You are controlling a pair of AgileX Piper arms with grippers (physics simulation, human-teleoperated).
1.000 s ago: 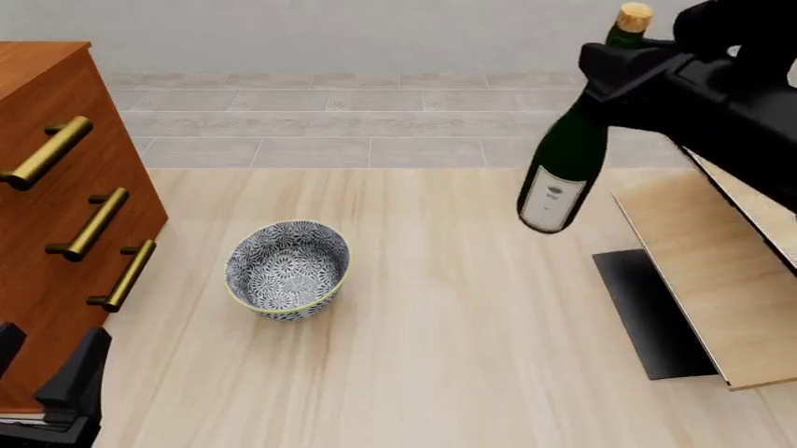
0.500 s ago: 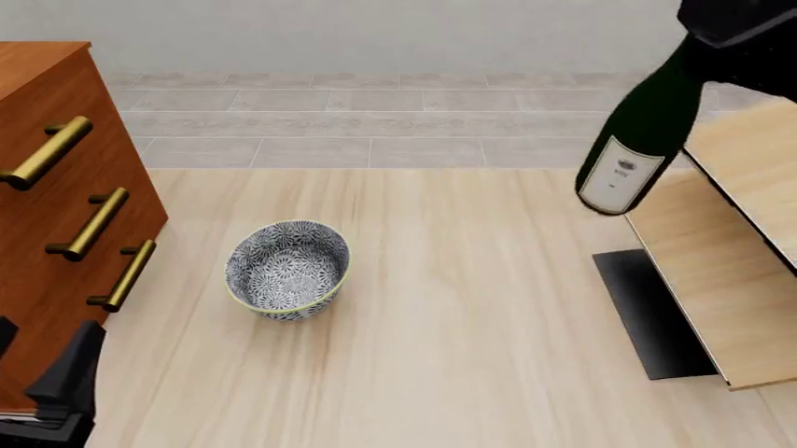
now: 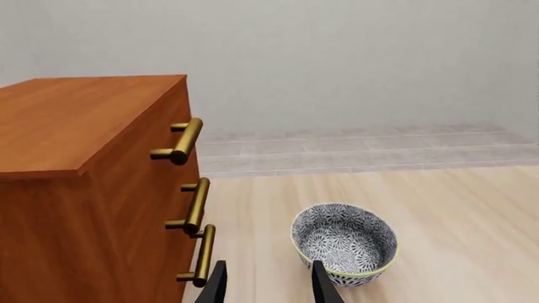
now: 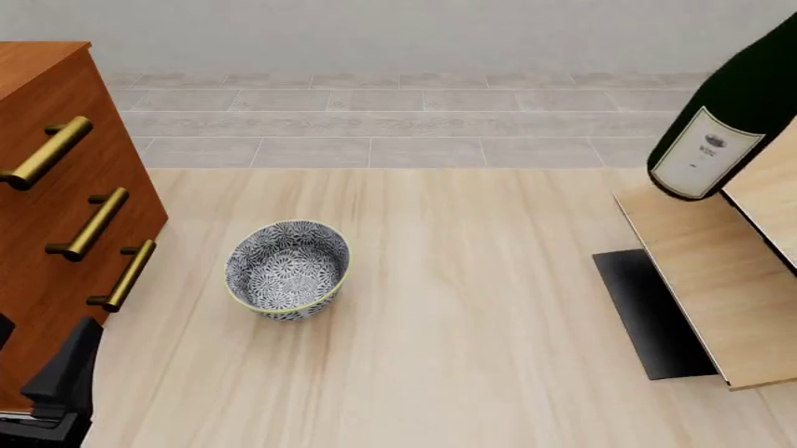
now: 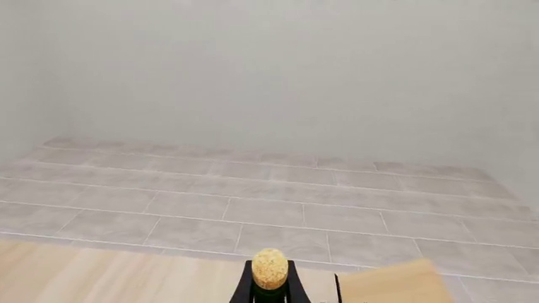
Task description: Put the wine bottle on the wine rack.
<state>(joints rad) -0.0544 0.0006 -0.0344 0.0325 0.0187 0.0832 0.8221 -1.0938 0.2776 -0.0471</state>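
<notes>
The dark green wine bottle (image 4: 734,112) with a white label hangs tilted at the upper right of the front view, its bottom end just above the wine rack (image 4: 716,271). The rack is a set of pale slanted wood panels on a flat black base. The bottle's neck and cork run out of the front view. In the right wrist view my right gripper (image 5: 269,291) is shut on the bottle's neck just under the tan cork (image 5: 269,268), with a corner of the rack (image 5: 392,284) beside it. My left gripper (image 3: 269,291) is open and empty, low at the near left (image 4: 56,392).
A blue-and-white patterned bowl (image 4: 286,269) stands left of centre, also in the left wrist view (image 3: 345,243). A reddish-brown drawer cabinet (image 4: 50,205) with brass handles fills the left side, close to my left gripper (image 3: 84,189).
The bottle has moved right and up, from left of the rack to above its panels. The right arm has left the front view. The left arm has barely moved.
</notes>
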